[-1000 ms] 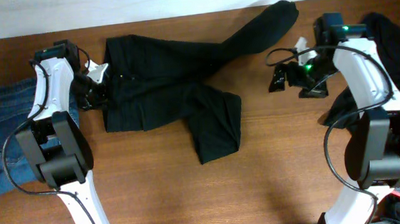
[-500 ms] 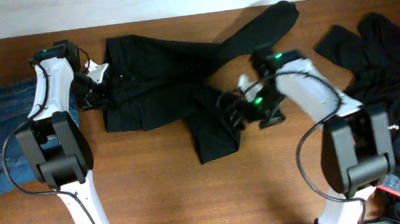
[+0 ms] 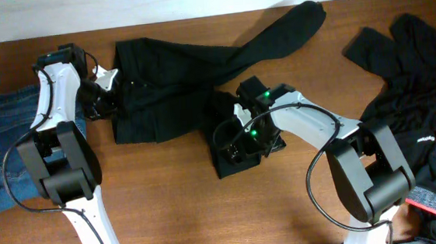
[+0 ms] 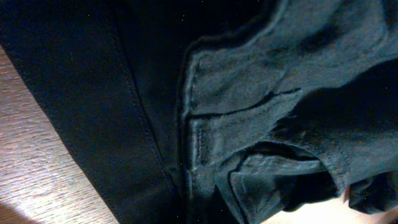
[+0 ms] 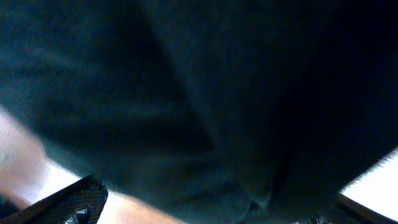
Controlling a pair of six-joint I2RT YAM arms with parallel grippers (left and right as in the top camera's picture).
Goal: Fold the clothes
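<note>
The clothes here are chiefly long black trousers (image 3: pixel 169 95), lying with the waist at the left. One leg runs up to the far right (image 3: pixel 288 24) and the other is bent down to a hem (image 3: pixel 229 162). My left gripper (image 3: pixel 105 98) sits at the waistband's left edge, shut on the fabric. Its wrist view is filled with bunched waistband (image 4: pixel 249 118), and its fingers are hidden. Low over the bent leg's end, my right gripper (image 3: pixel 234 142) is open. In the right wrist view its fingertips (image 5: pixel 78 200) stand wide apart, with black cloth (image 5: pixel 205 106) between and beyond them.
Blue denim jeans (image 3: pixel 5 146) lie at the table's left edge beside the left arm. A heap of black garments (image 3: pixel 421 75) covers the right end of the table. Bare wood (image 3: pixel 210 224) runs along the front.
The right arm has swung from the table's right side leftward onto the bent trouser leg, jaws still wide. The left arm and the waistband have not moved.
</note>
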